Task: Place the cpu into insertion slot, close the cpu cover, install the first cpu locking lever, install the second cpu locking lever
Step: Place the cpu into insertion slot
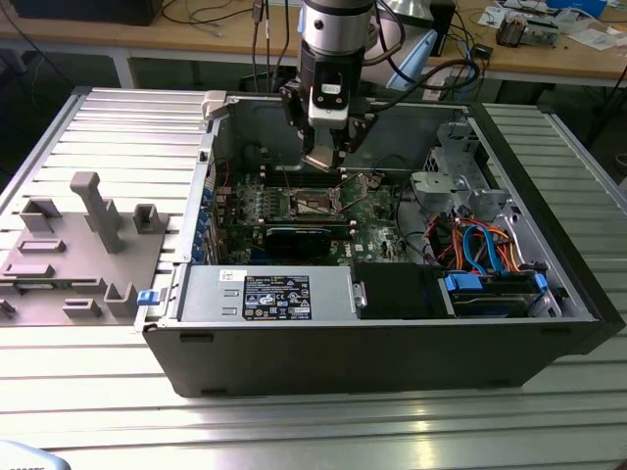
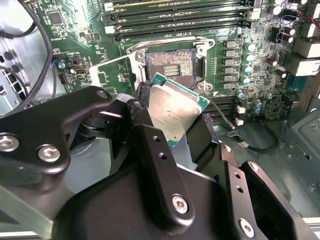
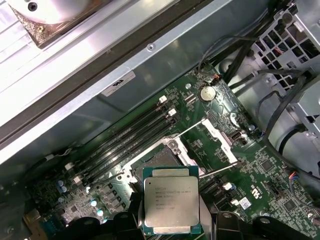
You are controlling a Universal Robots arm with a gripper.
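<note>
I am pinching the cpu by its edges in my closed-down pincer, hovering it with the open insertion slot lying just below it.

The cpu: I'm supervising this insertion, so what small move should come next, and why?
Probably lower the cpu toward the insertion slot: the gripper holds it above the board, the slot lies bare, and the cpu cover stands swung open.

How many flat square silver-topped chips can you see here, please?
1: the flat square silver-topped cpu, gripped by the black gripper near the open dark square insertion slot. Others could be hidden.
</note>
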